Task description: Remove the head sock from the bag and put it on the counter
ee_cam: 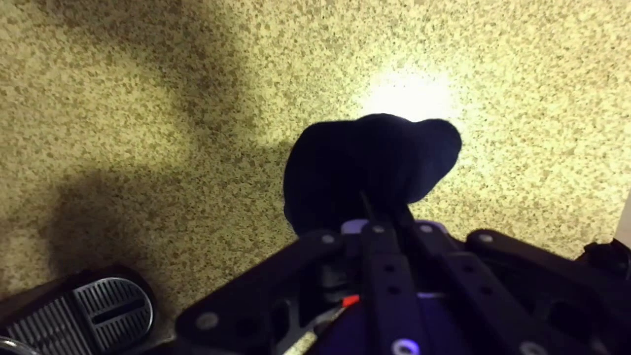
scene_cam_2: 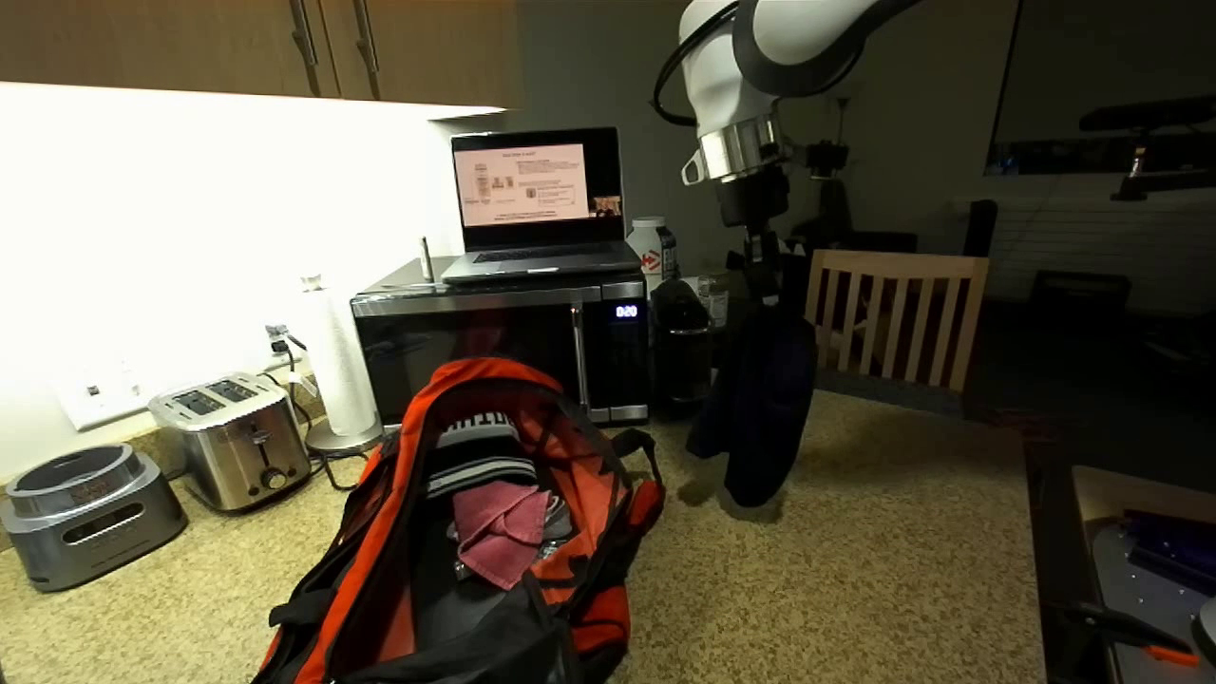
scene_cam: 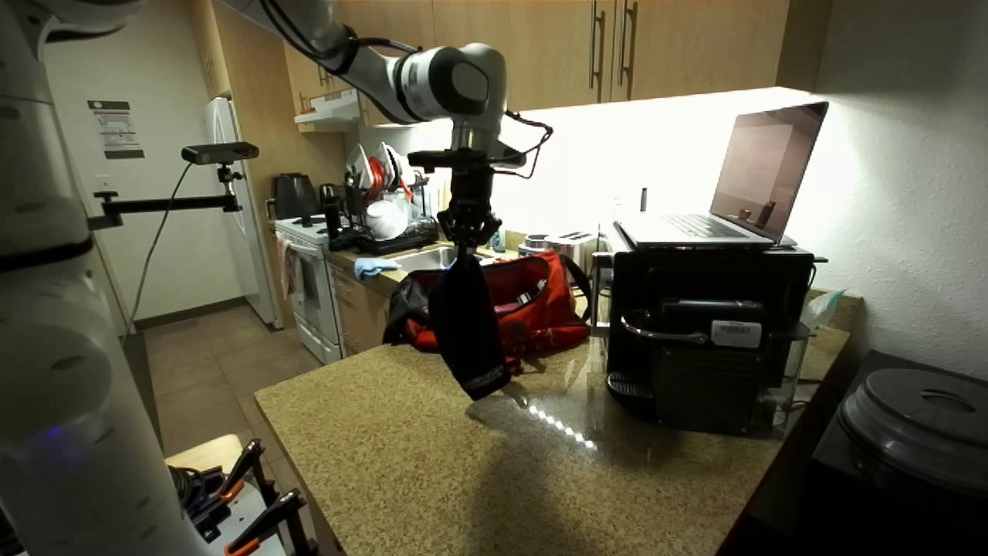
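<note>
A: How does the black two-fingered gripper [scene_cam: 465, 249] stand?

B: Drawn together, clamped on the upper end of the long, limp black fabric head sock [scene_cam: 468, 332] — I take it for that from the task. It hangs over the speckled tan stone desk [scene_cam: 370, 440], outside the red-and-black soft fabric bag [scene_cam: 557, 301]; its lower end is clear of the desk

A: So what is left?

B: Laying it down, I'd judge. Go straight down and slowly, so the hanging end meets the desk first and folds, then ease the gripper apart once most of the cloth is resting — a high drop could let it slide sideways

A: Anything to steer around?

B: The bag's rim, with a crumpled pink cloth [scene_cam_2: 502, 527] and a black, pale-striped fabric piece [scene_cam_2: 480, 456] inside. Farther out, the black coffee machine [scene_cam: 714, 386], whose ribbed drip tray [ee_cam: 116, 303] shows in the wrist view, and the black microwave [scene_cam_2: 475, 332] carrying a thin grey laptop [scene_cam_2: 537, 190]

A: And after letting go?

B: Rise straight up, and check no cloth clings to the gripper before swinging away
</note>
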`<act>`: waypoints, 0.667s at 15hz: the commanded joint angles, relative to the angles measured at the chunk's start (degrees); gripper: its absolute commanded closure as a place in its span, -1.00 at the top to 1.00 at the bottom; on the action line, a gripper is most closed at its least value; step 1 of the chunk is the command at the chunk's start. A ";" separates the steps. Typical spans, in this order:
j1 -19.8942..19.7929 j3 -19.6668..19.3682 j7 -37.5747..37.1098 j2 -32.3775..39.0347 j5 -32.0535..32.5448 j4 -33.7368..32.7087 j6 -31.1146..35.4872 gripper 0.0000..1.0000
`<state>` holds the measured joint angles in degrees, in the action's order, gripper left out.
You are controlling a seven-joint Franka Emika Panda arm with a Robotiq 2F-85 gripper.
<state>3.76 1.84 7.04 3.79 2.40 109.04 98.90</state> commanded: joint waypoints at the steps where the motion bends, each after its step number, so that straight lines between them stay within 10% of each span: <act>1: -2.03 -1.27 -3.09 -2.67 -1.55 2.20 -0.65 -0.91; 10: -4.60 -3.93 -7.60 -7.58 -0.68 7.65 1.20 -0.91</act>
<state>-0.02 -2.01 1.73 0.35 2.35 112.39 98.47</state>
